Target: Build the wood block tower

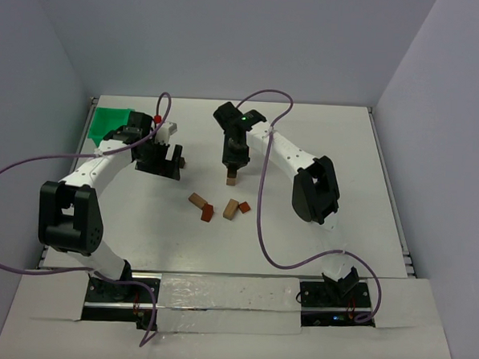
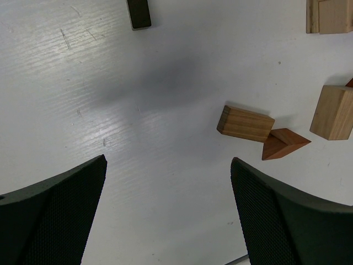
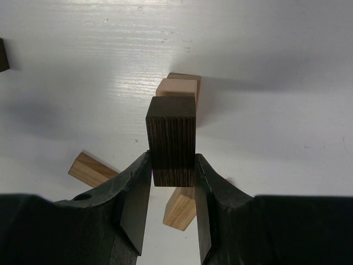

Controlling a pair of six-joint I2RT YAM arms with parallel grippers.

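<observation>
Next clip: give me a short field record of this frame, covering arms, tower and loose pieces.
right gripper: jaws shut on dark block
dark block position: over the tower, contact unclear
tower: two tan blocks visible, stacked
left gripper: jaws open, empty, above the table
loose pieces: tan block touching reddish wedge
green bin: far left corner
</observation>
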